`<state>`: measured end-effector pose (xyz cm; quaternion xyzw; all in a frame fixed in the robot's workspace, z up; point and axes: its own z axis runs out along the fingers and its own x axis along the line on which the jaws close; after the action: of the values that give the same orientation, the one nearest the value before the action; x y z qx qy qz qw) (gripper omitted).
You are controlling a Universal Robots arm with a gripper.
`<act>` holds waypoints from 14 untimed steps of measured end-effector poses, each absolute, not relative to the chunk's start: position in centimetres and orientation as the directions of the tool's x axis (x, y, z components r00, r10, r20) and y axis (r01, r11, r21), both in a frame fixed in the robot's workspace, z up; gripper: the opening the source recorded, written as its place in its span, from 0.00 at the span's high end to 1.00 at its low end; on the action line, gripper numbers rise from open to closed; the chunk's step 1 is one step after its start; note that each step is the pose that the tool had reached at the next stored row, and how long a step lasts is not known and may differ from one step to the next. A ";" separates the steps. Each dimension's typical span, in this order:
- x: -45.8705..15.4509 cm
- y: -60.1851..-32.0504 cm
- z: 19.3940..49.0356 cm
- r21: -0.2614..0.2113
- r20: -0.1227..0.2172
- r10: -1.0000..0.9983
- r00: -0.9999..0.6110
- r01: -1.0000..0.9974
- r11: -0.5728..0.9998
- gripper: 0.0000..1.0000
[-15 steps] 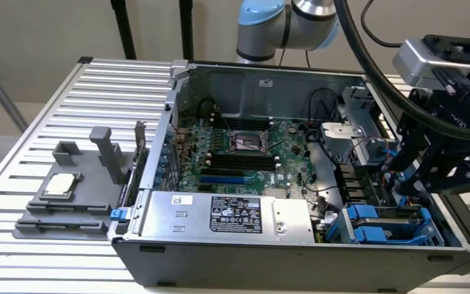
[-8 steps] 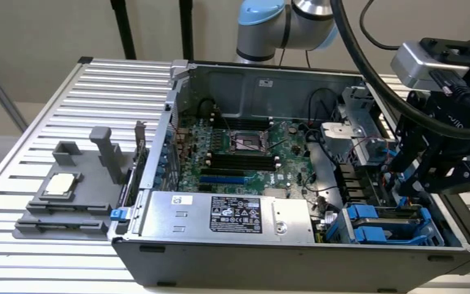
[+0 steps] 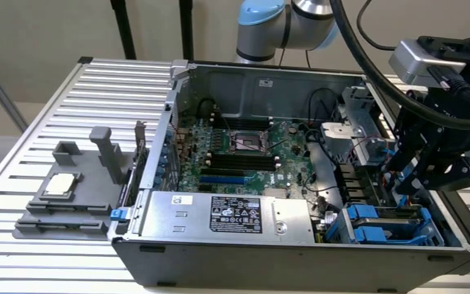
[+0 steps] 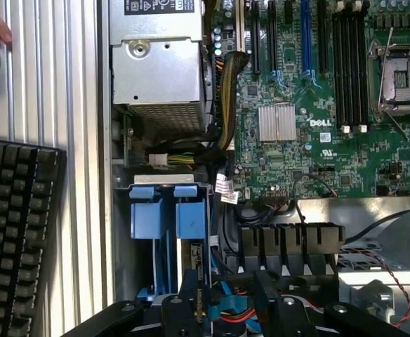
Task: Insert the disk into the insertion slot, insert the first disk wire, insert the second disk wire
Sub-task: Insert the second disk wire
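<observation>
The disk (image 3: pixel 386 228) sits in the insertion slot (image 3: pixel 431 236), blue clip tabs (image 4: pixel 173 210) up, at the computer case's (image 3: pixel 300 263) front corner on the exterior view's right, beside the power-supply box (image 3: pixel 227 214). The tool (image 3: pixel 418 174) hangs just above the slot, fingers (image 4: pixel 268 295) part open, holding nothing. A keyboard (image 4: pixel 15 232) lies on the ribbed bench (image 3: pixel 80 110).
</observation>
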<state>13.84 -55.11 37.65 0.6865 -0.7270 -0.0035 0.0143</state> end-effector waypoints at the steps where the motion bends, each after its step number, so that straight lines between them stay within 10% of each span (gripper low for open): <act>1: 14.0 -55.1 37.7 0.027 0.016 -0.998 -0.056 -0.998 0.057 0.55; 14: 14.2 -55.1 37.5 0.038 0.017 -0.998 -0.055 -0.998 0.056 0.71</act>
<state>14.18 -55.10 37.47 0.6871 -0.7263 -0.0080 0.0192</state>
